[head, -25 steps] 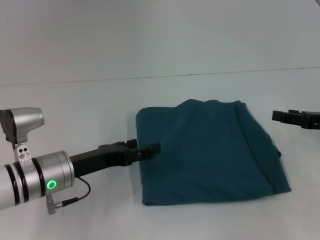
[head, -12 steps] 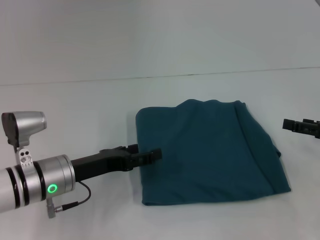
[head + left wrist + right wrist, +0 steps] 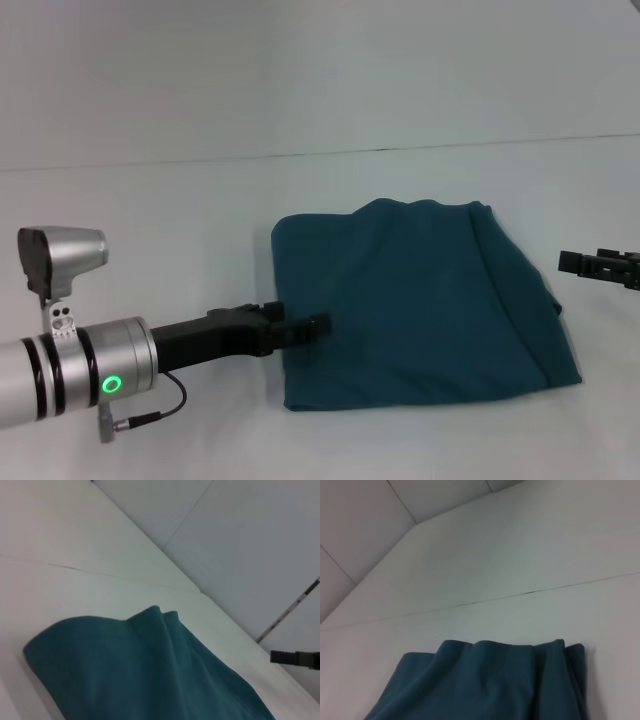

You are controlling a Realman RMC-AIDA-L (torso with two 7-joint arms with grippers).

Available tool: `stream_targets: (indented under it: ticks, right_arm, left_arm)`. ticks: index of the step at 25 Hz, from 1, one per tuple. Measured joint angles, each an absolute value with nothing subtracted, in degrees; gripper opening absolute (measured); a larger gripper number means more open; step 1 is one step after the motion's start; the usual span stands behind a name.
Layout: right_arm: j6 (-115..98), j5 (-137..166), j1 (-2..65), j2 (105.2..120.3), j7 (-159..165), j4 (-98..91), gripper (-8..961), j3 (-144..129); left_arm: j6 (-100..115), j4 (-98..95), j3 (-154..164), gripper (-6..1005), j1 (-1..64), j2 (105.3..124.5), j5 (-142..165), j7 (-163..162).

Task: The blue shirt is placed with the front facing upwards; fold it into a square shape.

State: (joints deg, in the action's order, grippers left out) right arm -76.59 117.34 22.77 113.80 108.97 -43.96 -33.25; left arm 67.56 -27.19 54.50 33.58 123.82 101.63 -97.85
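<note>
The blue shirt [image 3: 420, 300] lies on the white table as a folded, roughly square teal bundle, plain side up, with loose layered edges along its right side. My left gripper [image 3: 312, 325] reaches in from the left and sits over the bundle's left edge, near its front corner. My right gripper [image 3: 578, 262] hovers off the shirt's right side, apart from the cloth, and also shows far off in the left wrist view as the right gripper [image 3: 295, 657]. The blue shirt [image 3: 150, 675] fills the near part of the left wrist view. In the right wrist view the blue shirt [image 3: 485, 685] shows its rumpled far edge.
A white table [image 3: 180, 230] carries the shirt and meets a pale wall [image 3: 300, 70] behind. The left forearm [image 3: 90, 365], with a green light, crosses the front left corner.
My left gripper has dropped toward the near side and slid slightly right, onto the shirt's left edge. My right gripper drew back to the right, away from the shirt.
</note>
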Motion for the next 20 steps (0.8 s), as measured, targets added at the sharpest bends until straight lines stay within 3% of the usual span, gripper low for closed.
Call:
stream_targets:
  ticks: [20]
  right_arm:
    - [-77.68,117.42,24.23,113.41,108.98,-44.25,926,-33.41]
  left_arm:
    - [69.61,-27.63,55.56,931,35.24,123.52,105.62,-102.39]
